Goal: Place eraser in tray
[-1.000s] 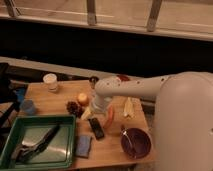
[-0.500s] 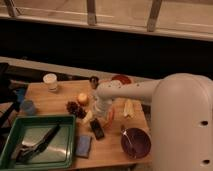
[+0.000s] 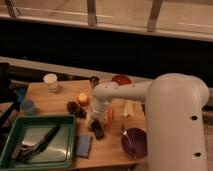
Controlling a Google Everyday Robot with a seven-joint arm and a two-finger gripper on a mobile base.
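Observation:
The eraser (image 3: 97, 129) is a small flat black block lying on the wooden table, just right of the tray's far right corner. The tray (image 3: 46, 119) is a large green rectangular tray at the front left, and a dark utensil with a metal blade (image 3: 36, 143) lies in it. My gripper (image 3: 93, 120) hangs from the white arm, points down, and sits right above the eraser's far end, at or very near it. The arm hides the contact.
A blue sponge (image 3: 84, 146) lies in front of the eraser. A purple bowl (image 3: 134, 142) stands at the front right. An orange-red piece (image 3: 109, 116), a yellow fruit (image 3: 82, 98), a white cup (image 3: 50, 82), a blue cup (image 3: 28, 106) and a red dish (image 3: 121, 80) lie around.
The gripper has come down and slightly forward onto the eraser's far end. The eraser and the other objects have not moved.

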